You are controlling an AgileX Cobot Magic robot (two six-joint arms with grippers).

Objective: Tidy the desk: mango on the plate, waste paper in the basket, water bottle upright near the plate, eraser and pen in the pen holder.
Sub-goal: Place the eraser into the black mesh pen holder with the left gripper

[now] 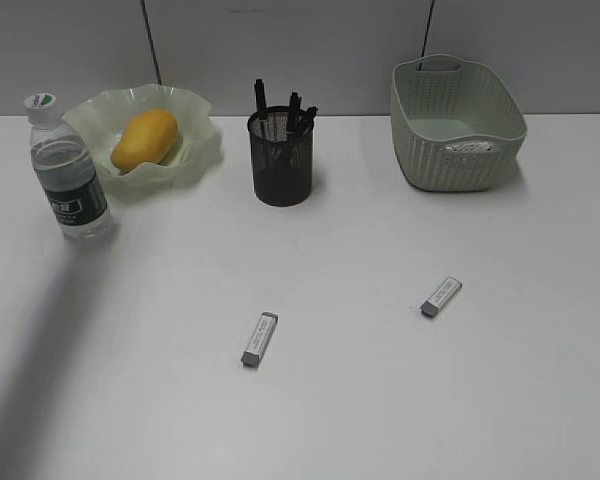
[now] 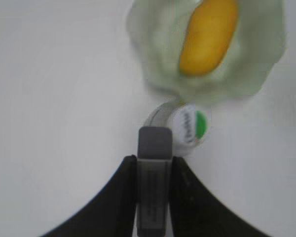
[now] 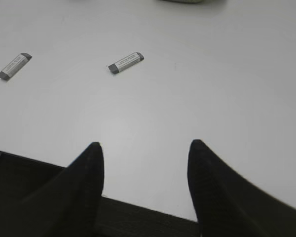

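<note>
- Left gripper [image 2: 154, 163]: jaws clamped on a grey eraser [image 2: 153, 182], above the bottle [image 1: 68, 170], which stands upright near the table's [image 1: 380, 400] far left corner, just beside the plate [image 1: 195, 150].
- Mango [image 1: 145, 138] lies on the plate.
- Right gripper [image 3: 145, 163]: jaws apart, empty, over the near edge.
- Two erasers [image 1: 260, 338] [image 1: 441, 296] lie mid-table.
- Pen holder [image 1: 281, 160] holds pens; basket [image 1: 460, 150] at far right holds paper [image 1: 470, 147].

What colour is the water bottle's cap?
White with a green patch; the water bottle's cap shows best in the left wrist view.
</note>
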